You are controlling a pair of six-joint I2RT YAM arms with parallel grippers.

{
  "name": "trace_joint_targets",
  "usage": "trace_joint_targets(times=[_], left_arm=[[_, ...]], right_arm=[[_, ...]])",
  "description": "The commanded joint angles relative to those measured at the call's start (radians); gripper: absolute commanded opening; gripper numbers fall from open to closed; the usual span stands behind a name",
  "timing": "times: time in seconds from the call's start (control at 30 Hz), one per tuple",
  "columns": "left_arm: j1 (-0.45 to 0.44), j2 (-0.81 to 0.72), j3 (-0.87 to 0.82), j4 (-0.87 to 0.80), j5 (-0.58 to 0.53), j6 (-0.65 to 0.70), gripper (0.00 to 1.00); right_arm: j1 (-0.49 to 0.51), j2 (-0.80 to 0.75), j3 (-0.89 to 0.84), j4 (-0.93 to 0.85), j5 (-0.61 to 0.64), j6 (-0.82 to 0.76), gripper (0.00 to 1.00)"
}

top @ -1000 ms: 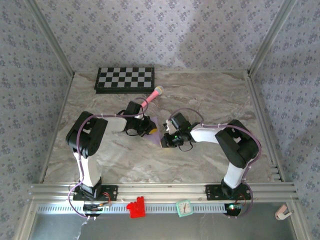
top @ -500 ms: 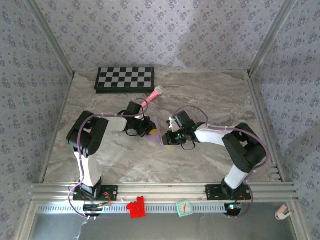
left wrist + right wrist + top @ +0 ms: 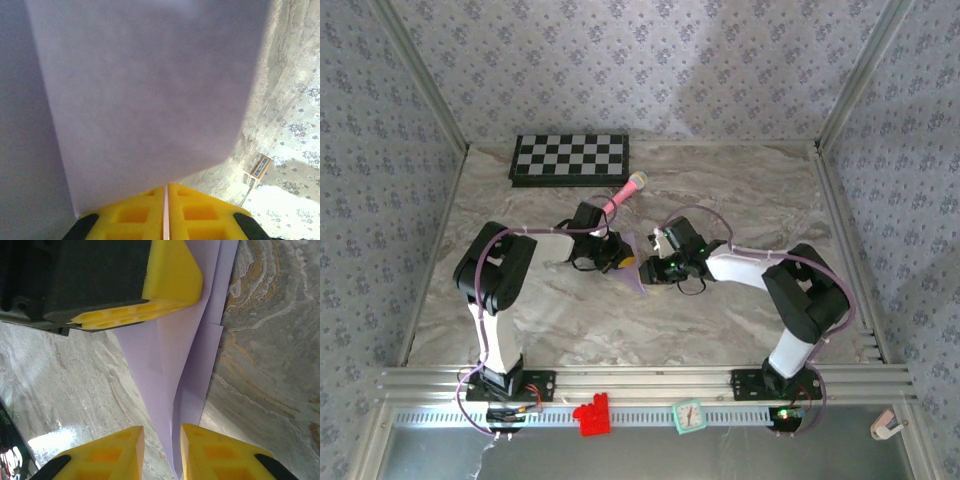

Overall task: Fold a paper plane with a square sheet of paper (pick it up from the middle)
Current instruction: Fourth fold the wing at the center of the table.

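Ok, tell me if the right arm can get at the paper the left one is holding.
Probably yes. The right pincer straddles a folded edge of the paper plane, jaws apart, while the left pincer clamps the other end. Nothing lies between them.

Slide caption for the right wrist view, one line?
Left gripper pinches the folded paper over the table; right gripper straddles its narrow end, jaws apart.
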Motion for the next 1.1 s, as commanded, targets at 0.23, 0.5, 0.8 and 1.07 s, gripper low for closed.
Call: trace_joint_targets(times=[0.23,0.5,0.8,1.07], left_arm=[[-0.013,-0.012,0.029,0.005,0.026,0.012,0.11],[-0.017,-0.014,0.031,0.005,0.029,0.012,0.11],[-0.011,-0.051,0.034,0.007,0.019,0.008,0.12],[0.019,-0.118,-0.03,0.076,-0.003,-0.014,0.18]], right_arm=[[0.014,0.095,0.073,-0.015,0.004,-0.021,0.28],[0.013,0.118,0.069,-0.011,0.01,-0.021,0.25],[-0.011,0.14,0.007,0.048,-0.021,-0.004,0.17],[-0.04,0.148,-0.044,0.104,-0.058,0.015,0.14]])
